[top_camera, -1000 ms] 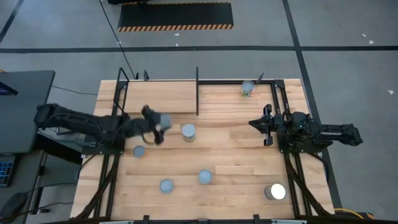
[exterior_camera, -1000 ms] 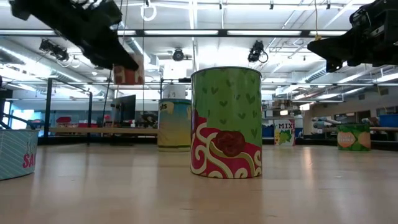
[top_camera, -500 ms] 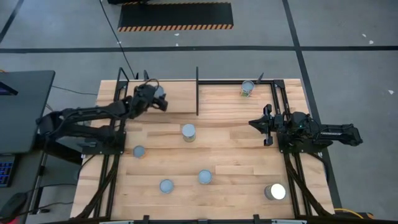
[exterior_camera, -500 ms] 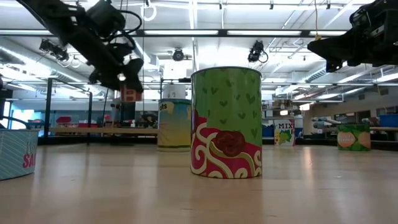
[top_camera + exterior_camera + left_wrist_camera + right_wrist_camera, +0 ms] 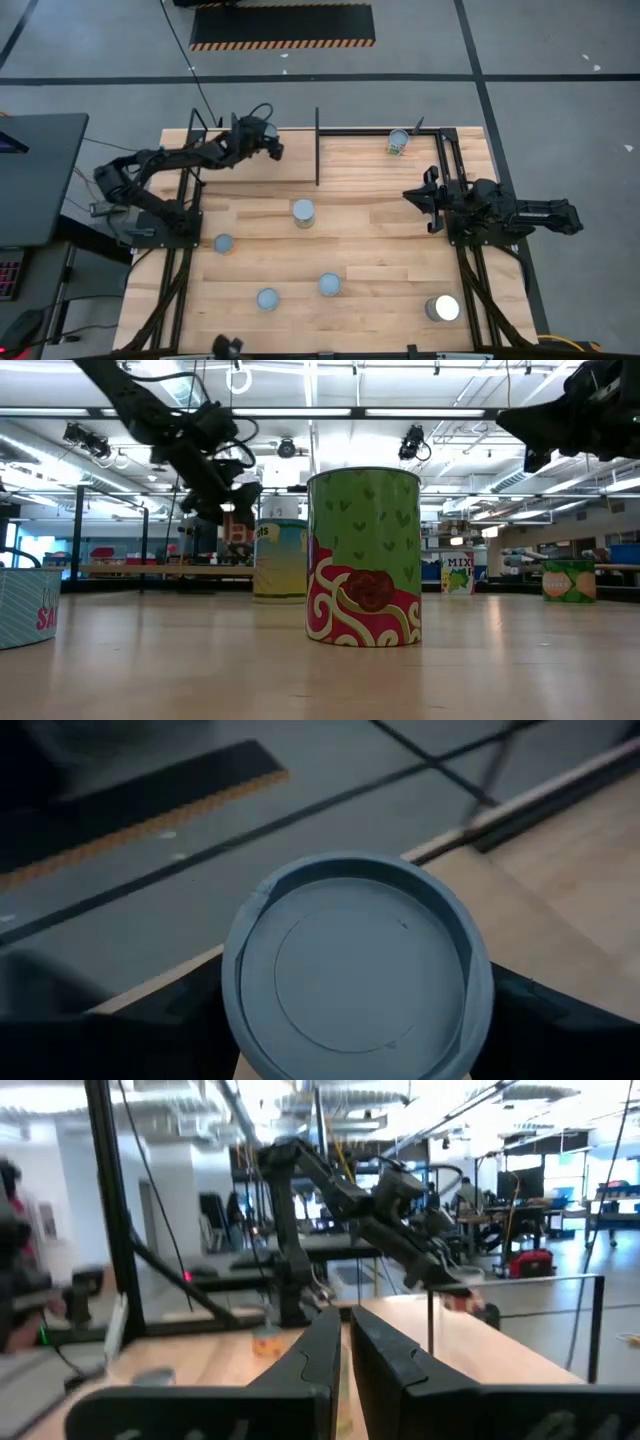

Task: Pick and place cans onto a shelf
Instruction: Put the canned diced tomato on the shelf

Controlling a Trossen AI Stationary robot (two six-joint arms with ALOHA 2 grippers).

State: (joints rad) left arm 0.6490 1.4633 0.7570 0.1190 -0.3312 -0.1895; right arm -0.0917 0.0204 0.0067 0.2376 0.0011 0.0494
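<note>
The carried can (image 5: 355, 970) fills the lower middle of the left wrist view, its round bluish top facing the camera with a raised rim, and the left gripper (image 5: 268, 143) pinches it from both sides; in the high view that puts the can at the upper left of the table, over the pale shelf (image 5: 290, 155) near its back edge. It looks like a rigid metal tin, probably neither heavy nor fragile, but smooth-walled and likely slippery, so the sensible hold is across the middle of the curved side with the fingers square to it, which seems to be the hold it has now. How high it hangs above the shelf board I cannot tell. Other cans stand on the table (image 5: 400, 250): one in the centre just below the shelf (image 5: 303, 212), one at centre left (image 5: 224, 243), two toward the lower middle (image 5: 267, 298) (image 5: 330, 284), a wider, brighter one at the lower right (image 5: 441, 308), and one at the upper right near the black frame (image 5: 398, 142). In the low view the nearest can is green with a red pattern (image 5: 363, 556). The right gripper (image 5: 426, 198) waits at the centre right of the table, its fingers pressed almost together and holding nothing
</note>
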